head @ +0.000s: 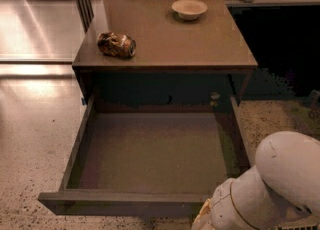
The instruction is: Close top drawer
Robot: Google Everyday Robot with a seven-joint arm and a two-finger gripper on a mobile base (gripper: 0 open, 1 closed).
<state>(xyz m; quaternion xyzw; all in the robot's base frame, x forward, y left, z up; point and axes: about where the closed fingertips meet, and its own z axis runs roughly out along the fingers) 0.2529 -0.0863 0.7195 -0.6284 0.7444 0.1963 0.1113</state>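
Observation:
The top drawer [150,149] is pulled far out of the cabinet toward me, a wide shallow dark olive-grey tray with nothing on its brownish floor. Its flat front panel [120,203] runs along the bottom of the view. My white arm [265,194] fills the lower right corner and reaches down past the drawer's front right corner. The gripper itself is below the picture's edge and out of view.
The cabinet top [165,29] carries a crushed can [116,44] at the left and a small pale bowl [189,8] at the back. Speckled floor [30,139] lies to the left, with a shiny metal panel behind it.

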